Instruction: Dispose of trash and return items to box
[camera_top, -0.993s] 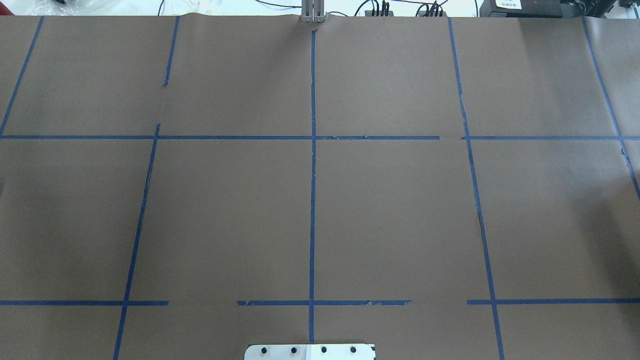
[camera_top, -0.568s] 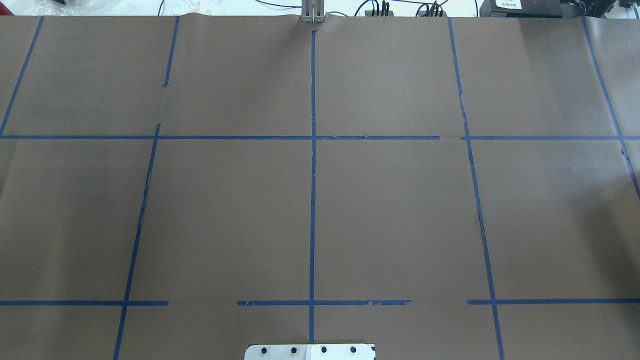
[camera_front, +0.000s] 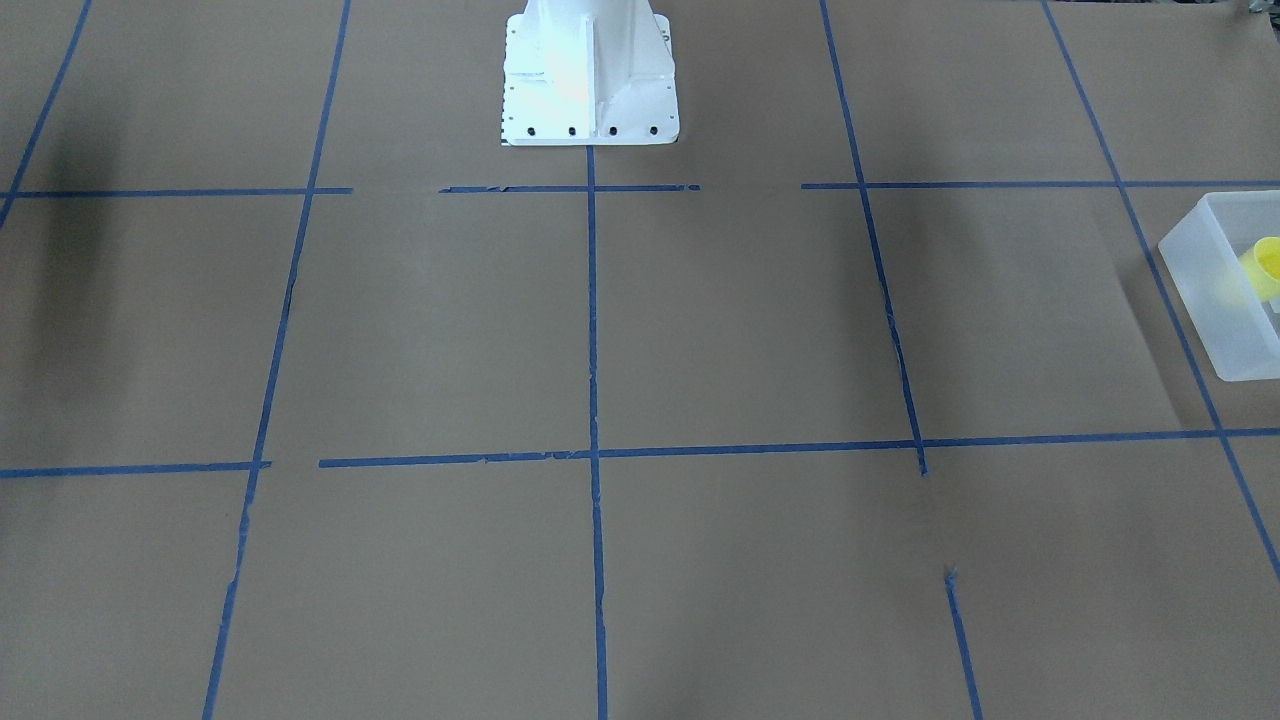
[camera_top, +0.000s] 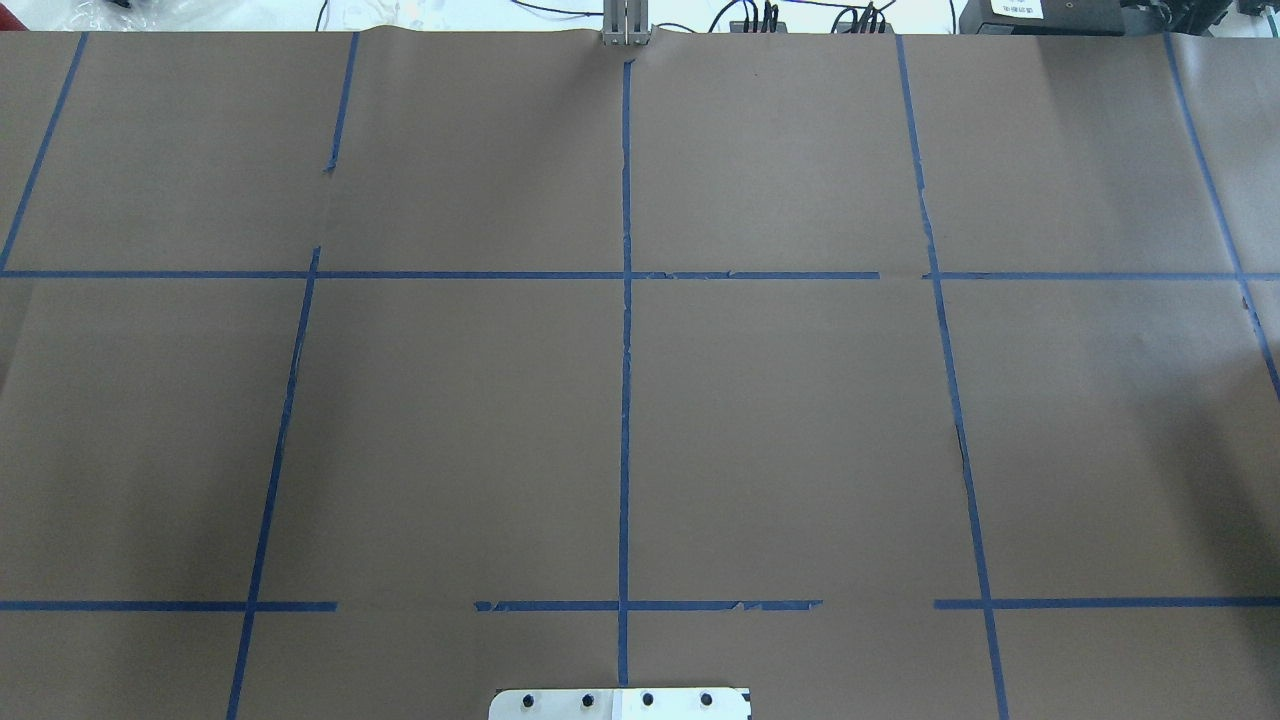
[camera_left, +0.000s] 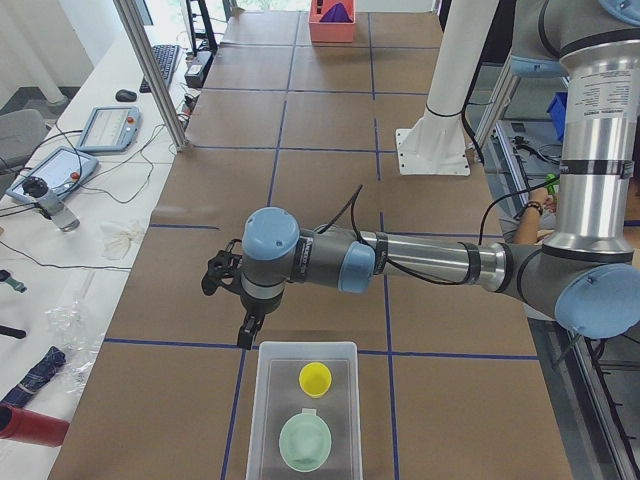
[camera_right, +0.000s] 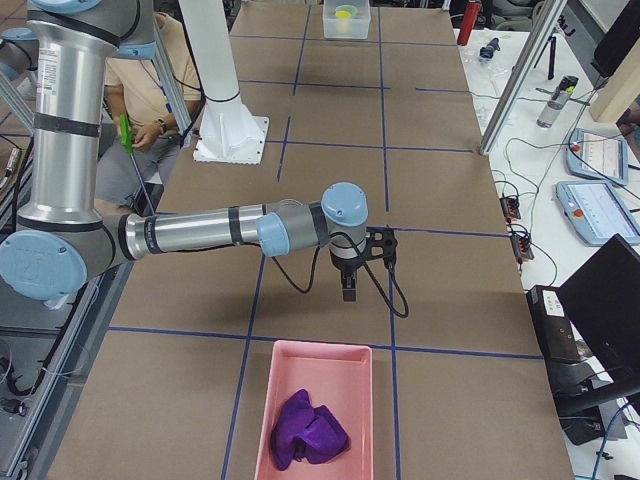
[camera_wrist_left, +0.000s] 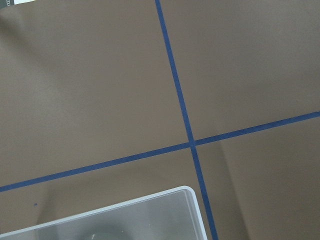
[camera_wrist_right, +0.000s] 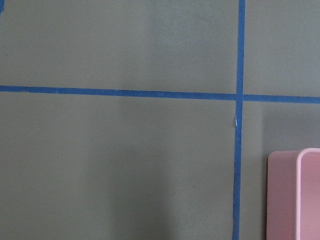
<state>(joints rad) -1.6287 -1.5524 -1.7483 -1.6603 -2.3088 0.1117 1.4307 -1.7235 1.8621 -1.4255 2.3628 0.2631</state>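
Observation:
The box (camera_left: 268, 420), a frosted-white bin, stands at the table's left end and holds the yellow cup (camera_left: 315, 378) and the mint-green bowl (camera_left: 304, 441). My left gripper (camera_left: 245, 333) hangs just beyond the box's far left corner, pointing down; I cannot tell if it is open or shut. The box also shows in the front-facing view (camera_front: 1215, 300) with the cup (camera_front: 1268, 262), and its corner shows in the left wrist view (camera_wrist_left: 150, 207). My right gripper (camera_right: 347, 290) hangs above the paper just short of a pink bin (camera_right: 283, 385); I cannot tell if it is open or shut.
The pink bin holds a crumpled purple thing (camera_right: 308, 430); its corner shows in the right wrist view (camera_wrist_right: 295, 195). The white robot base (camera_front: 588, 80) stands at the table's middle edge. Brown paper with blue tape lines (camera_top: 625, 400) covers the table. A person (camera_right: 150, 90) sits behind the robot.

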